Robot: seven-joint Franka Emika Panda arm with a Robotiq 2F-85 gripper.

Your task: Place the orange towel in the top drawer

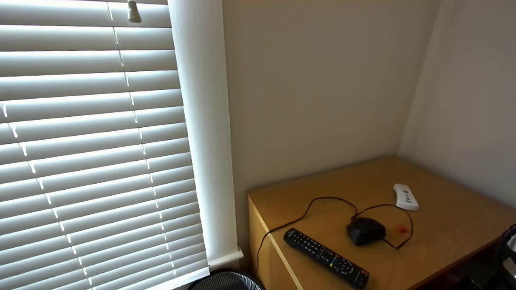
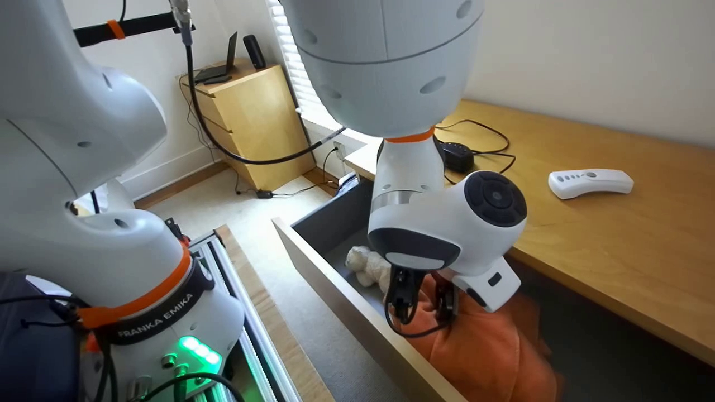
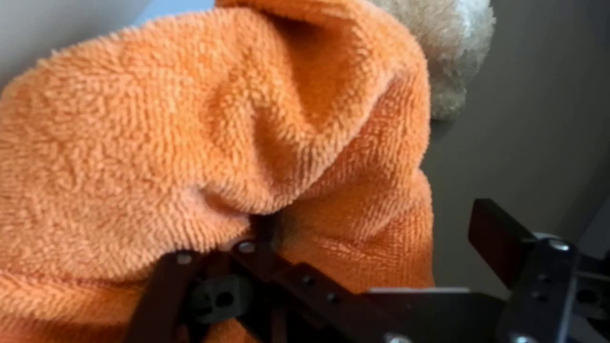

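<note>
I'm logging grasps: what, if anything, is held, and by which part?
Nothing: the gripper is open, one finger against the orange towel, the other apart.

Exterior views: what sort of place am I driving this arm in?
Most likely a room in a home, perhaps a bedroom: there are window blinds, a TV remote on a wooden dresser, and what looks like a plush toy in its open drawer.

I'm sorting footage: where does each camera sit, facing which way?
An exterior view: above brown wooden tabletop, towards white slatted blinds; dark shape, possibly robot.
An exterior view: beside white arm, down into pale wooden drawer; arm, base, black gripper show.
Wrist view: on wrist, facing orange terry towel; fingers show.
Both exterior views: tabletop, oblong white remote.
</note>
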